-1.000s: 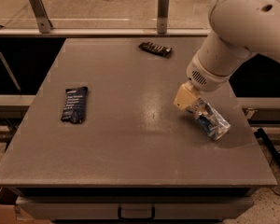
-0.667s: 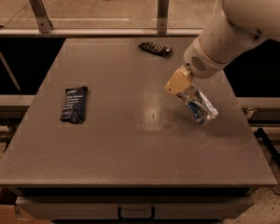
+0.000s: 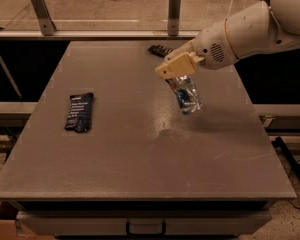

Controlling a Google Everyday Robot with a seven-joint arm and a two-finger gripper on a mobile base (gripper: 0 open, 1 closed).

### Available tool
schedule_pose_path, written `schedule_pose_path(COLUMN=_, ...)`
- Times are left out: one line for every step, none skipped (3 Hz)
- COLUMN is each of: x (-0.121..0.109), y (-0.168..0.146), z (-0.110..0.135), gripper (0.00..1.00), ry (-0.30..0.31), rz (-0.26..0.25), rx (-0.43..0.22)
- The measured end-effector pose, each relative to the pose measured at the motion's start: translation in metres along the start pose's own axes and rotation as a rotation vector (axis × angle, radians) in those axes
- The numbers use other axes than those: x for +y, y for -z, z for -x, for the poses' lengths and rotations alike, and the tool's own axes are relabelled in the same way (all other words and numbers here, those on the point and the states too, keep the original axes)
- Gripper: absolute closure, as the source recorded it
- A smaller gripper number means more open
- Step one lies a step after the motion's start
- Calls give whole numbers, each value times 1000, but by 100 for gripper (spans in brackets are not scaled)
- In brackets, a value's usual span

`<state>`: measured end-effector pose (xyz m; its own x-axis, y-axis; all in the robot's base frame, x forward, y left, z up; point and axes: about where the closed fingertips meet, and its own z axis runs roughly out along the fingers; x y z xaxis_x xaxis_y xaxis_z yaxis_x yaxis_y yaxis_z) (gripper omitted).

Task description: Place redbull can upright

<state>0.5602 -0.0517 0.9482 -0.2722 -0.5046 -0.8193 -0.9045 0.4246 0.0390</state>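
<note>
The redbull can (image 3: 187,96), a slim shiny silver-and-blue crinkled can, hangs in the air above the middle-right of the grey table (image 3: 140,149). It tilts, its lower end pointing down and to the right, clear of the surface. My gripper (image 3: 177,74), with tan fingers, is shut on the can's upper end. The white arm reaches in from the upper right.
A flat dark-blue packet (image 3: 79,112) lies on the left of the table. A small dark wrapped bar (image 3: 159,49) lies near the far edge, partly behind the gripper. Two metal posts (image 3: 174,6) stand behind the table.
My gripper has lifted the can off the table's right side and carried it up and to the left, toward the table's middle. The packet and bar have not moved.
</note>
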Motion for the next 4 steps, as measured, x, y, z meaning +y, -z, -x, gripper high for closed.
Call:
schedule_pose_path(x=13, y=5, z=22, gripper=100, ry=71, rz=124, rx=-210)
schedule_pose_path(x=27, y=16, z=34, gripper=100, ry=199, rz=212, rx=-388)
schedule_pose_path(x=40, y=20, z=33, gripper=100, ry=351, rz=265, rx=-517)
schedule_pose_path(x=47, y=16, z=20, gripper=100, ry=442, rz=300, rx=-602)
